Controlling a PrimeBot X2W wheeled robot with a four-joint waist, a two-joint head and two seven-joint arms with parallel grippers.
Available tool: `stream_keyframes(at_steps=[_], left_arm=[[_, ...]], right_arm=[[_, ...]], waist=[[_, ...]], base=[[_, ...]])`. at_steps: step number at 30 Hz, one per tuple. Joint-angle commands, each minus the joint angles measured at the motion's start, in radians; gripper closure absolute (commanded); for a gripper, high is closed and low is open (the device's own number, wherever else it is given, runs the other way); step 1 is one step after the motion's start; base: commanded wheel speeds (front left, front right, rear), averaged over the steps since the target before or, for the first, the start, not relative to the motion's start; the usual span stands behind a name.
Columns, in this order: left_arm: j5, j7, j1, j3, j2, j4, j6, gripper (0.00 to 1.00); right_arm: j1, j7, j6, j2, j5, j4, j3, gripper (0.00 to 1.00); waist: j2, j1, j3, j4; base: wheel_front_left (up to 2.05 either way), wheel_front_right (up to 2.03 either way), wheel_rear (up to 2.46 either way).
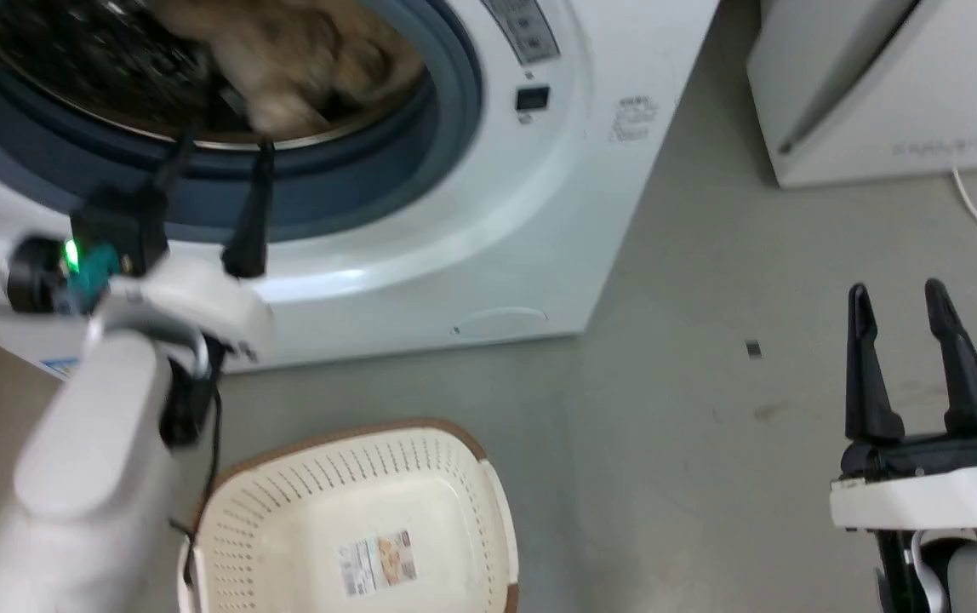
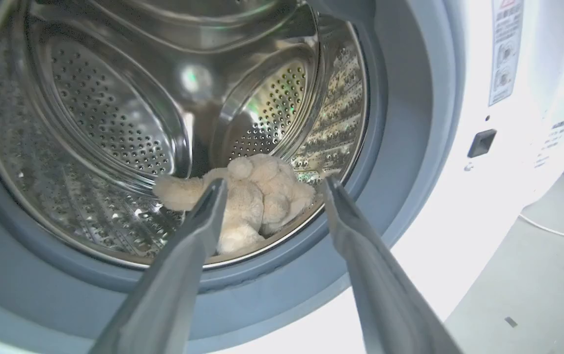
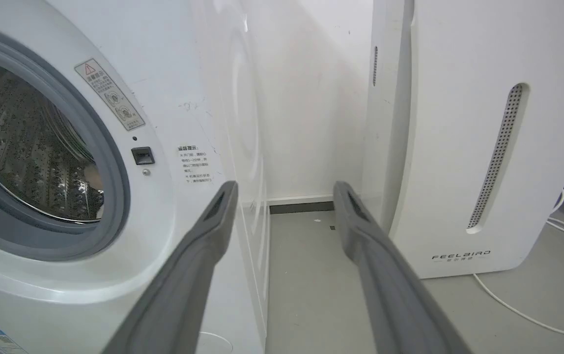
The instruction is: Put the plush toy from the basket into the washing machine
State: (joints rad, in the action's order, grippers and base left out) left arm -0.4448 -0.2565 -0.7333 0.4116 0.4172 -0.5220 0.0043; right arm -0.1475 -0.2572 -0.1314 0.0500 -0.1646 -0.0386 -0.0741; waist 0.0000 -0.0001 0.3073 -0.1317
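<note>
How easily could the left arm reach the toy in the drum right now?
Probably easily. The left gripper is open and aimed at the toy, which lies at the front of the drum of the washing machine, just behind the door seal. Nothing stands between them.
</note>
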Motion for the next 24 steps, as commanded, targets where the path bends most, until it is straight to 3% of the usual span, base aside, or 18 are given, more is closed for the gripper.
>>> stream_keyframes(at_steps=[1,10,17,24], left_arm=[[0.006,-0.005,0.066,-0.024,-0.012,0.052,0.021,0.0],[0.081,-0.005,0.426,-0.134,-0.081,0.337,0.116,0.0],[0.14,-0.005,0.621,-0.18,-0.145,0.418,0.144,0.0],[0.182,-0.005,0.739,-0.238,-0.195,0.444,0.134,0.0]], right_arm=[[0.021,-0.005,0.001,0.0,0.003,0.005,-0.003,0.0],[0.089,-0.005,0.001,0.0,0.005,0.017,-0.007,0.0],[0.129,-0.005,0.001,0.0,0.003,0.023,0.003,0.0],[0.168,-0.005,0.001,0.0,-0.013,0.024,0.011,0.0]], waist=[[0.0,0.0001,-0.078,0.046],[0.0,0.0001,-0.183,0.086],[0.0,0.0001,-0.228,0.092],[0.0,0.0001,-0.243,0.09]], base=[[0.0,0.0,0.0],[0.0,0.0,0.0],[0.0,0.0,0.0],[0.0,0.0,0.0]])
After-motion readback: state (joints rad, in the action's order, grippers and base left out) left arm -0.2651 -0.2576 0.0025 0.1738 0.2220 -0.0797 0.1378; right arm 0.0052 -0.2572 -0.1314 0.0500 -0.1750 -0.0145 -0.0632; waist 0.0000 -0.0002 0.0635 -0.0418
